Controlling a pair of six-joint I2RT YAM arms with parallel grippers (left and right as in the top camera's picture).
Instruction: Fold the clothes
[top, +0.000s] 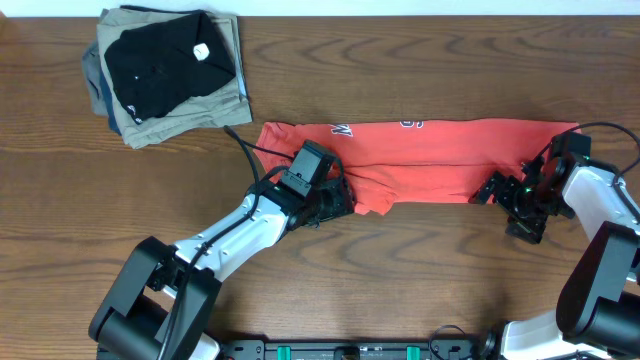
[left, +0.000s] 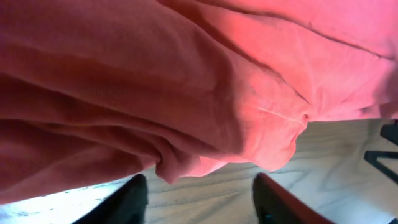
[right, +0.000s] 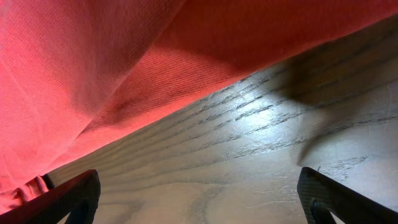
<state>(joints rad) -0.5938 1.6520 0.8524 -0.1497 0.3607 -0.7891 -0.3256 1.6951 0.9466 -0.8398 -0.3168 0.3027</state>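
The red-orange T-shirt (top: 430, 160) lies folded into a long band across the middle of the table, with bits of white lettering along its far edge. My left gripper (top: 340, 200) is open at the band's near left corner; in the left wrist view its fingers (left: 199, 199) are spread with bare table between them and the shirt's bunched edge (left: 186, 112) just ahead. My right gripper (top: 497, 188) is open at the band's near right edge; in the right wrist view its fingers (right: 199, 196) are wide apart over bare wood, with the shirt (right: 93, 68) just beyond.
A stack of folded garments, black (top: 160, 55) on top of khaki (top: 170, 120) and blue, sits at the back left. The table is dark wood (top: 420, 270). Black cables run from both arms.
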